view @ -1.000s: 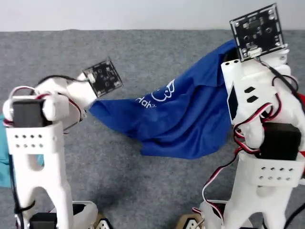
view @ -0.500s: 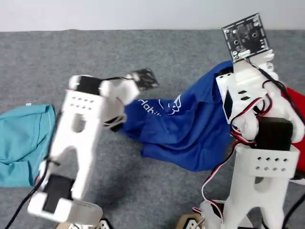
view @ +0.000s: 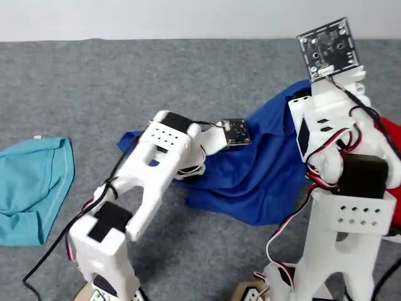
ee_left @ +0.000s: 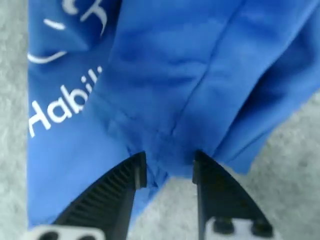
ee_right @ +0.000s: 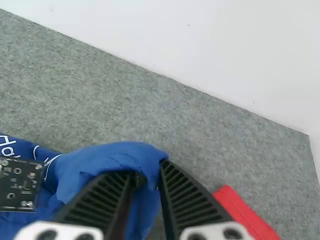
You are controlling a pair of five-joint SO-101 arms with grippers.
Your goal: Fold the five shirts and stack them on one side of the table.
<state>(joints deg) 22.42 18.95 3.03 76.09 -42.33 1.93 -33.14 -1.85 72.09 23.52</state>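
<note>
Draping across the middle of the grey mat [view: 156, 75], the blue shirt [view: 250, 172] lies crumpled, and we see one bunch of it lifted on the right side. The right gripper [ee_right: 147, 181] is pinched tight on that raised bunch of blue cloth, holding it above the mat. The right arm [view: 341, 188] stands tall and nearly upright at the table's right. Over to the left arm [view: 153, 166]: we find it leaning low and long from the near left, wrist over the shirt. The left gripper [ee_left: 167, 170] is spread, with its tips at a seam by the shirt's edge and cloth lying loose between them. A teal shirt [view: 31, 188] lies at the left edge, well apart. A red shirt [view: 391, 141] peeks out beside the right arm.
</note>
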